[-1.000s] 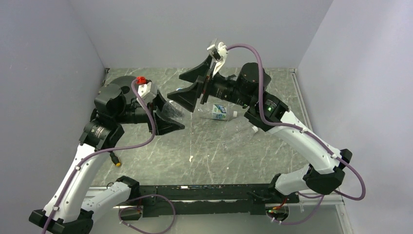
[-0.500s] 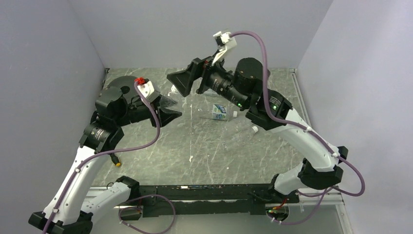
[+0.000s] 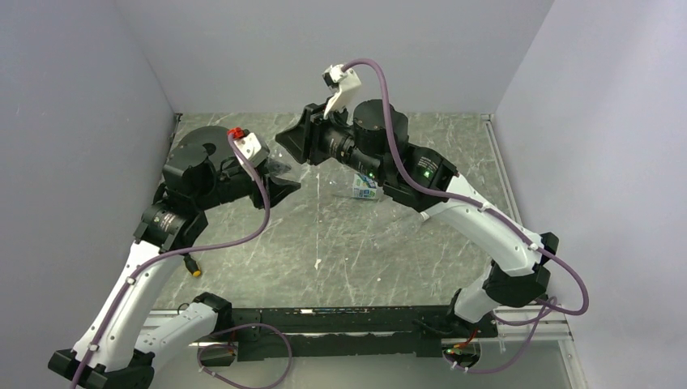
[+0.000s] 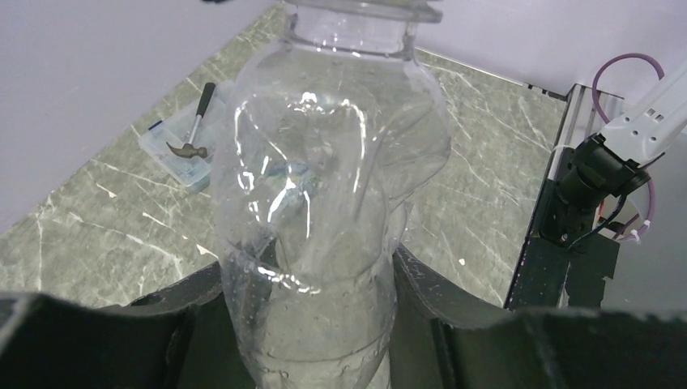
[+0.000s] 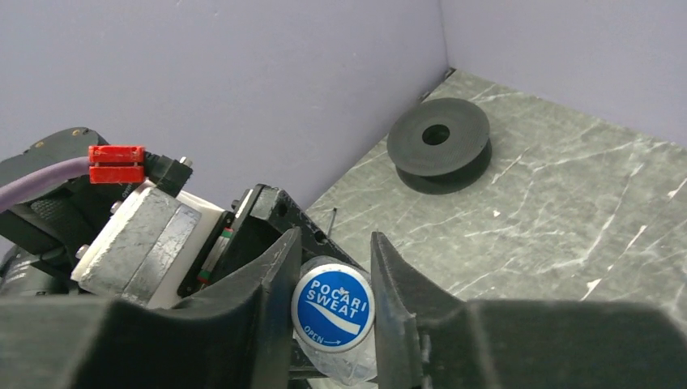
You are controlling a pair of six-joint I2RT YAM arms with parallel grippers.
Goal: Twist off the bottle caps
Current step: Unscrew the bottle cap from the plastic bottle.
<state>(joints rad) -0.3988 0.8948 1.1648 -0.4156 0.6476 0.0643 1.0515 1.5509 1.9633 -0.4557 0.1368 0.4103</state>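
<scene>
A clear, crumpled bottle (image 4: 324,203) stands up between the fingers of my left gripper (image 4: 312,324), which is shut on its lower body. In the top view the left gripper (image 3: 282,185) holds this bottle (image 3: 279,170) above the table's left half. The bottle's cap (image 5: 333,313) has a blue top reading POCARI SWEAT. My right gripper (image 5: 333,304) is shut on it, one finger pressed against each side of the cap. In the top view, the right gripper (image 3: 292,144) meets the bottle's top end. A short bottle with a blue-and-white label (image 3: 366,188) lies on the table behind the right arm.
A black spool (image 5: 438,146) sits in the far corner by the wall. A clear tray holding a small hammer (image 4: 185,146) lies near the wall. The right arm's base (image 4: 587,182) stands at the table's edge. Purple walls enclose three sides.
The right gripper has closed from wide open onto the cap. The left gripper keeps its hold on the bottle.
</scene>
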